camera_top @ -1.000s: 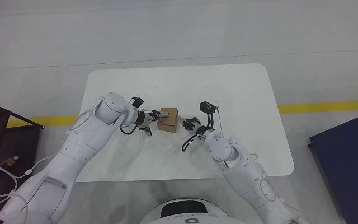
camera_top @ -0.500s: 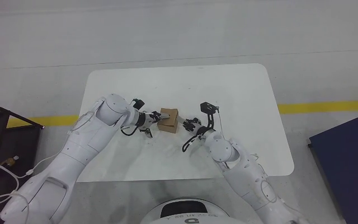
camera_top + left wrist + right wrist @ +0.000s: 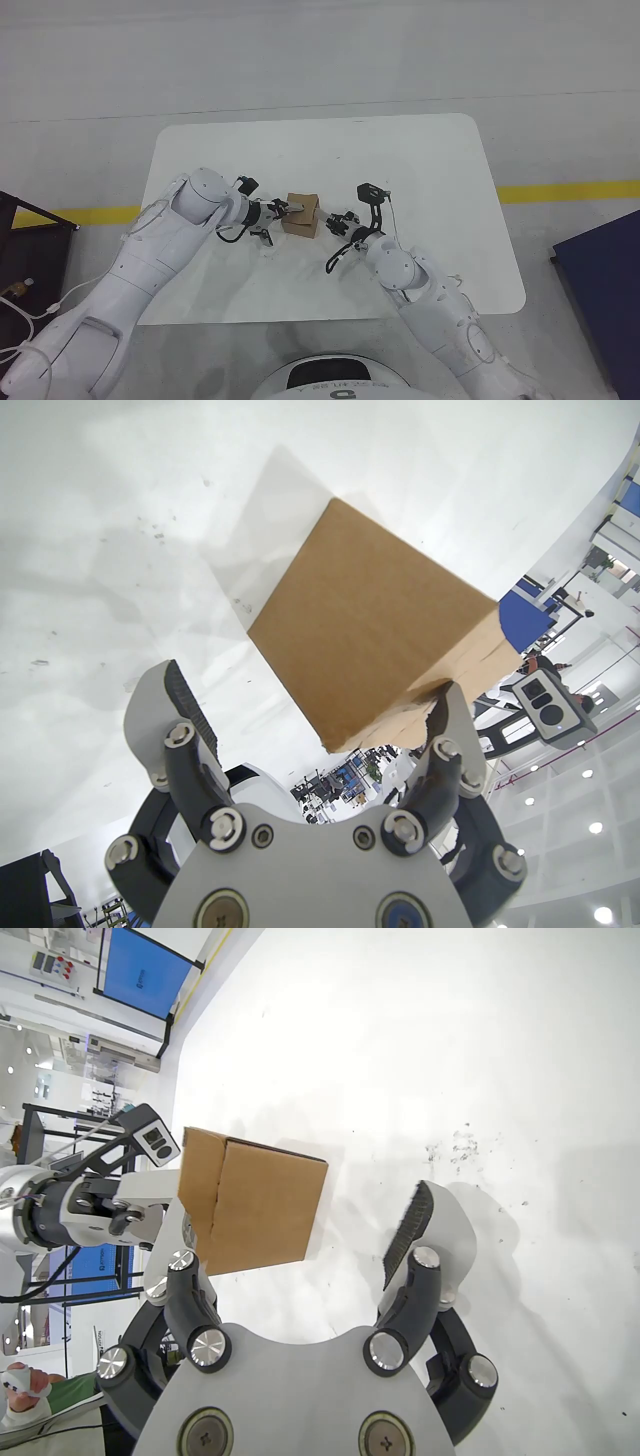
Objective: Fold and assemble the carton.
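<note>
Where the carton stands: small brown cardboard carton (image 3: 302, 214) on the white rounded table (image 3: 440, 170), slightly left of centre, between the two grippers.
Left gripper (image 3: 310, 692): at the carton's left side; fingers spread apart; one fingertip (image 3: 457, 725) touches a ragged corner edge of the cardboard, the other stands clear of it.
Right gripper (image 3: 302, 1223): just right of the carton; fingers spread apart, gripping nothing; one finger lies close beside the carton's right face, contact cannot be told.

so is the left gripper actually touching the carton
Touching. In the left wrist view, one fingertip of the left gripper presses against the ragged flap edge of the carton. The other fingertip stands clear of it, jaws open.
</note>
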`<state>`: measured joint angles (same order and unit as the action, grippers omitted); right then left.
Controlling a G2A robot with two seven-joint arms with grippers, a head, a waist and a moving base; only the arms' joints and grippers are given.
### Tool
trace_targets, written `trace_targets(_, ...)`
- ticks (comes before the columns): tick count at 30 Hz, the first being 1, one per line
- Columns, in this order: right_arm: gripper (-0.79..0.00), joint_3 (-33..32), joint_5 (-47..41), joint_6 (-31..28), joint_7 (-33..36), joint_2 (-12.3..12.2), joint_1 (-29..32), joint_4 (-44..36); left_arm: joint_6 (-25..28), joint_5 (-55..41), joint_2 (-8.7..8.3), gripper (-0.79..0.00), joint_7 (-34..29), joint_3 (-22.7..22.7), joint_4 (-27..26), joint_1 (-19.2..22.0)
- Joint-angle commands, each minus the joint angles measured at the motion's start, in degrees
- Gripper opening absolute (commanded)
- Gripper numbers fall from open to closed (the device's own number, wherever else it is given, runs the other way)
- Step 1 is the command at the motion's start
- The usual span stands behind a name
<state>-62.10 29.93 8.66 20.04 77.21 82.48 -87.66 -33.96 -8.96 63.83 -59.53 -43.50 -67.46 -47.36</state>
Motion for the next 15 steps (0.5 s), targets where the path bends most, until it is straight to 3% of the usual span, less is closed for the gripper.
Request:
trace_targets(1, -0.028, 0.45, 0.14, 0.09, 0.33, 0.07, -0.39, 0.25, -0.03, 0.03, -0.01, 0.0, -0.02, -0.04, -0.06, -0.04)
trace_targets(15, 0.0, -0.36, -0.31, 0.73, -0.22, -0.04, -0.13, -1.2, -0.11, 0.38, -0.13, 0.0, -0.17, -0.33, -0.42, -0.23)
